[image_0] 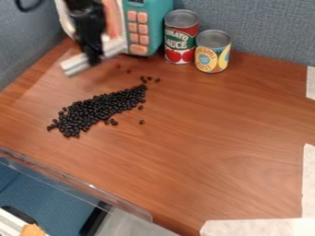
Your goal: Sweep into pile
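Black beans, tabletop stretching right, plastic edge

Teal toy: cut off by the top edge. Pincer: blurred. Pale bar: blurred, its middle covered by the pincer. Tabletop: cropped at right.

Beans on table — toy microwave behind — cans right of microwave.

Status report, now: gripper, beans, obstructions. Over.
Gripper upper left, pale bar at its tip. Black beans in one slanting heap, several strays off it. Teal toy, red can, yellow can at back, clear of heap.
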You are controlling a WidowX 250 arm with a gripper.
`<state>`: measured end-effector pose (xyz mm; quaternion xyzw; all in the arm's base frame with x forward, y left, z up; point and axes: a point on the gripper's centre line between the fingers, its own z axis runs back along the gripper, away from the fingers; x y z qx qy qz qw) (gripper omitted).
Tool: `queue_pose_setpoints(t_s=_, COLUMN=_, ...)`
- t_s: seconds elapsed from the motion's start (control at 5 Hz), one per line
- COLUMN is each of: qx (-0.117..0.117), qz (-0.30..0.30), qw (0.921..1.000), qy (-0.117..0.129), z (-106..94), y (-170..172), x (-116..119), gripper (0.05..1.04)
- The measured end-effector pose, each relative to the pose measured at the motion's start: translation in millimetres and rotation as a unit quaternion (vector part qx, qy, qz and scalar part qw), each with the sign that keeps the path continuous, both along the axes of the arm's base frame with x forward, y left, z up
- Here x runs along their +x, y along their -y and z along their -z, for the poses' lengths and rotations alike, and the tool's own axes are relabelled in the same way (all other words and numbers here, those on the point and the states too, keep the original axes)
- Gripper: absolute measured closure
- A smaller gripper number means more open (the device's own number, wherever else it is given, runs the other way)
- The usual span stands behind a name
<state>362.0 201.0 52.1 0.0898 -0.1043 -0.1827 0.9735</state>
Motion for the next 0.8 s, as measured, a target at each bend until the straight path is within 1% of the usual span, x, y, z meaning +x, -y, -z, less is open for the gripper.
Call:
queue_pose_setpoints(t_s=0.2, qx=-0.024, qz=-0.117, qw=0.9925, qy=-0.027, z=5.9, y=-36, x=-32, gripper=0.701)
queue_pose_setpoints(t_s=0.4, qx=-0.034, qz=-0.178, qw=0.9828, qy=-0.034, z=16.1, y=-51, x=-55, gripper=0.701)
queue_pose_setpoints(t_s=0.6, qx=-0.045, qz=-0.231, qw=0.9709, qy=-0.043, z=32.2, y=-62, x=-84, gripper=0.701)
queue_pose_setpoints(t_s=0.8, qx=-0.047, qz=-0.28, qw=0.9576, qy=-0.05, z=51.3, y=-67, x=-112, gripper=0.701)
